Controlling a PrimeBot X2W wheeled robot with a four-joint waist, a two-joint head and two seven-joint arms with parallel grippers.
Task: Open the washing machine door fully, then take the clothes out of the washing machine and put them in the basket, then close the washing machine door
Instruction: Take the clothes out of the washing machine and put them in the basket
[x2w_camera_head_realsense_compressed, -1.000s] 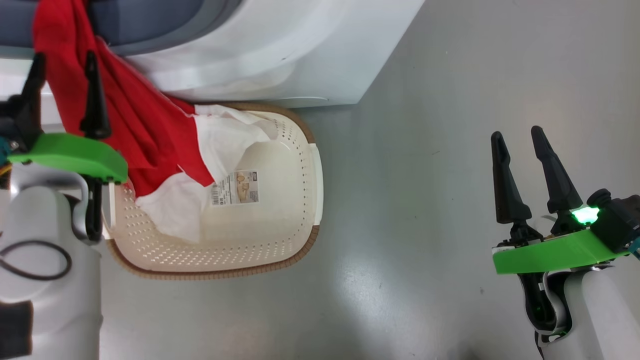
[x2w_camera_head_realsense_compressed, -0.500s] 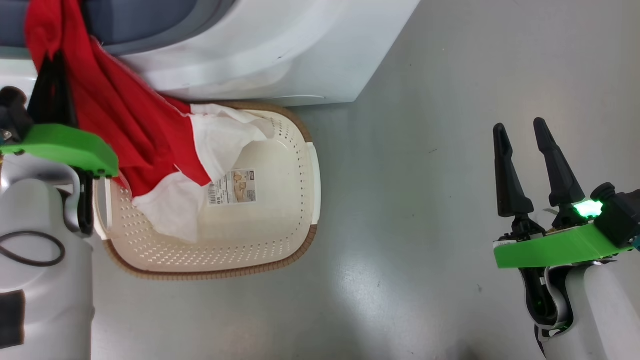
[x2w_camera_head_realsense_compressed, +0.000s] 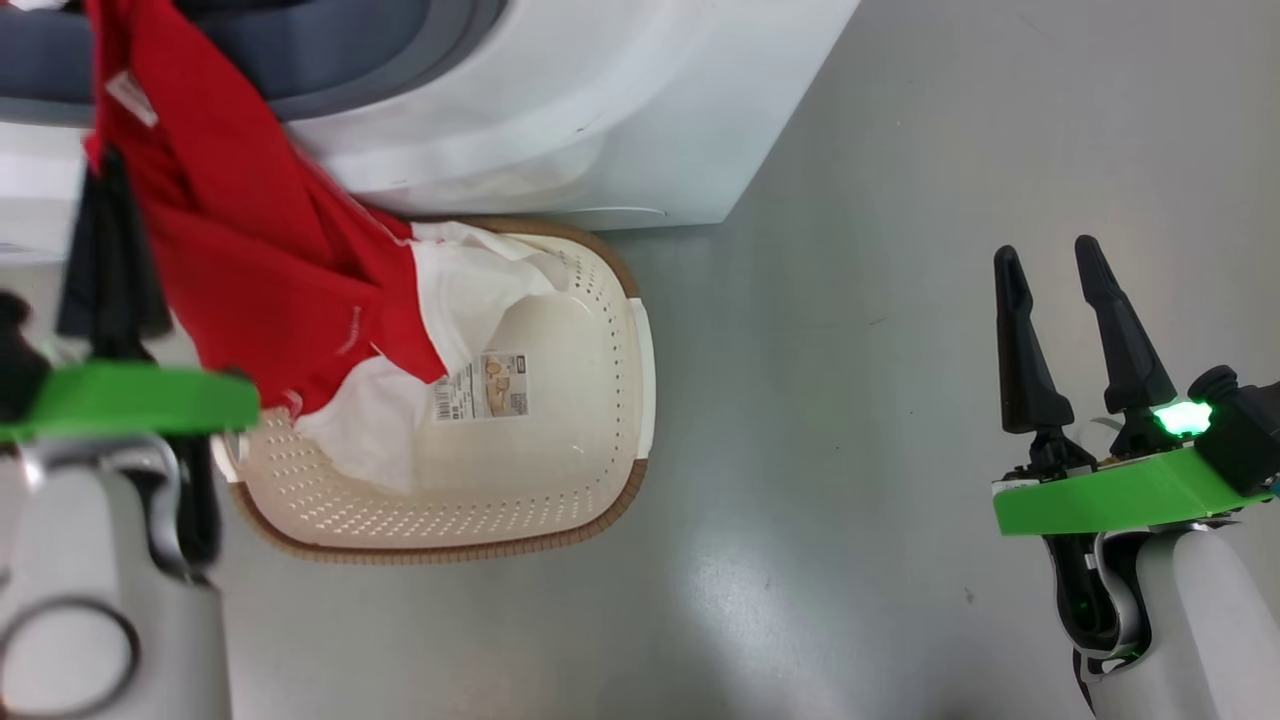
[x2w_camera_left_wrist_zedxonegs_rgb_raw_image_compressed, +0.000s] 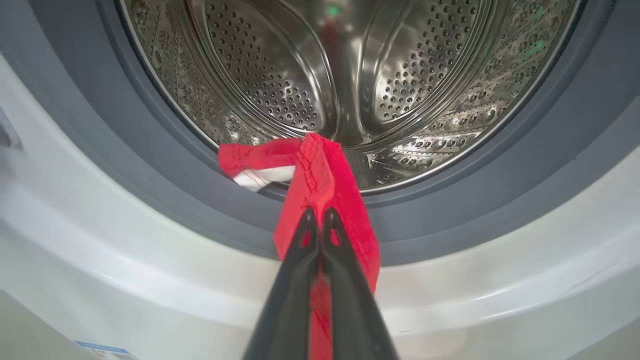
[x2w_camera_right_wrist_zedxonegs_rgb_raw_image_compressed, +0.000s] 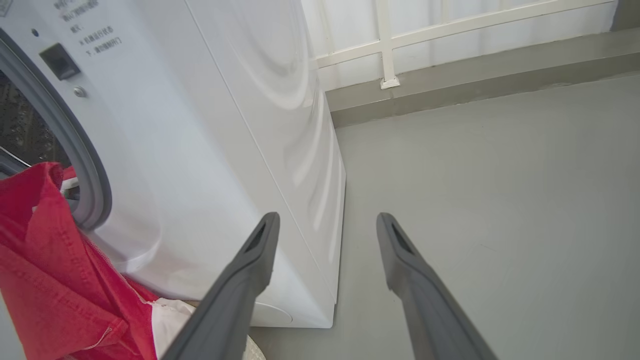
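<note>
Left tool (x2w_camera_left_wrist_zedxonegs_rgb_raw_image_compressed: 317, 212) pinches clothes (x2w_camera_head_realsense_compressed: 260, 270) trailing from washing machine (x2w_camera_head_realsense_compressed: 560, 100) into basket (x2w_camera_head_realsense_compressed: 570, 450); right tool (x2w_camera_head_realsense_compressed: 1045, 255) wide.

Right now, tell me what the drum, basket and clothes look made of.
Drum: polished metal, probably stainless steel; mirror-bright, punched with holes. Basket: cream moulded plastic, smooth with a slight sheen, even holes; brown rim looks woven, maybe also plastic. Clothes: soft matte red-and-white fabric, likely cotton; it folds and shows stitched seams.
</note>
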